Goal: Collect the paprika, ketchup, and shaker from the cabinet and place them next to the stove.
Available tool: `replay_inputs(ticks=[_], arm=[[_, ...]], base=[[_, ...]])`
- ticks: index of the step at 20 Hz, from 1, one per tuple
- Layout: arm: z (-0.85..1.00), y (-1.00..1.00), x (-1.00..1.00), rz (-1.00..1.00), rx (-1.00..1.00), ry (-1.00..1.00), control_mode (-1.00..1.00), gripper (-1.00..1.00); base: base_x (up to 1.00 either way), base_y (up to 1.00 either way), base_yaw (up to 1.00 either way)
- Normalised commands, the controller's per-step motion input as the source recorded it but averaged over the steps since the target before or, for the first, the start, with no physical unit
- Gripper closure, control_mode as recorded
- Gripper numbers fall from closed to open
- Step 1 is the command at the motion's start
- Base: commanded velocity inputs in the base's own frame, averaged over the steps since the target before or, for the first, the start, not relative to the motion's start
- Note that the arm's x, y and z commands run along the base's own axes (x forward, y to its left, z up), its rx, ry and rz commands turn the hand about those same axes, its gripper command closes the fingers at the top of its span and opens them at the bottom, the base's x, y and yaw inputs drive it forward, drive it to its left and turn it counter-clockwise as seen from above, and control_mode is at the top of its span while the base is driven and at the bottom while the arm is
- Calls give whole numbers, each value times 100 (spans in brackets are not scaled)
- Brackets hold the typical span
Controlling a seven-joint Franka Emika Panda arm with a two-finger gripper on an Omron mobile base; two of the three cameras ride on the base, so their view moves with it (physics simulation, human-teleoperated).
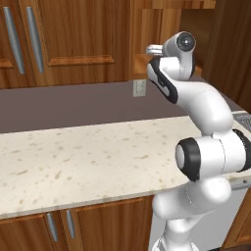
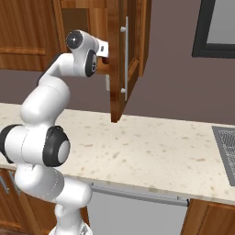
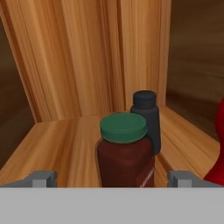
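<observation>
End effector (image 3: 112, 178): jaws spread wide, nothing held. One fingertip stands on each side of the paprika (image 3: 125, 151), both clear of its sides. In the base views the hand reaches into the cabinet (image 2: 120, 59) above the table (image 1: 83, 162).

Paprika: upright on the cabinet shelf (image 3: 57, 140), nearest the open front edge, centred between the fingertips. Squat dark-red jar, green lid seated. Judged rigid and light; the smooth sides may be slippery, and the short body should resist tipping. Suggested hold: across the body below the lid, at mid-height, so the lid rim stops upward slip. Contents not visible through the dark wall.

Shaker (image 3: 146, 118): upright just behind the paprika, toward the back wall, partly hidden by the jar; whether they touch cannot be told. Small, hard, tapering top, so hold it low on the straight part. A careless closing or pull on the paprika could knock it over.

Ketchup (image 3: 218, 153): only a red sliver at the shelf's side edge, beside the other two. Taller and narrower, judged easiest to topple; grip near mid-body.

Cabinet door (image 2: 126, 64) stands open over the table. All three items remain on the shelf. Stove (image 2: 226, 149) lies at the table's far end.
</observation>
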Motion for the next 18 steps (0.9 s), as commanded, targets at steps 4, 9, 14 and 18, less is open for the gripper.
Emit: replay_inputs(ticks=[4, 9, 14, 18], arm=[[0, 0, 15, -1, 0, 0, -100, -100], [0, -11, 12, -3, 0, 0, -100, -100], [0, -4, 7, -3, 0, 0, -100, -100], [0, 0, 12, -1, 0, 0, -100, -100]], base=[[0, 0, 0], [0, 0, 0], [0, 0, 0], [0, 0, 0]])
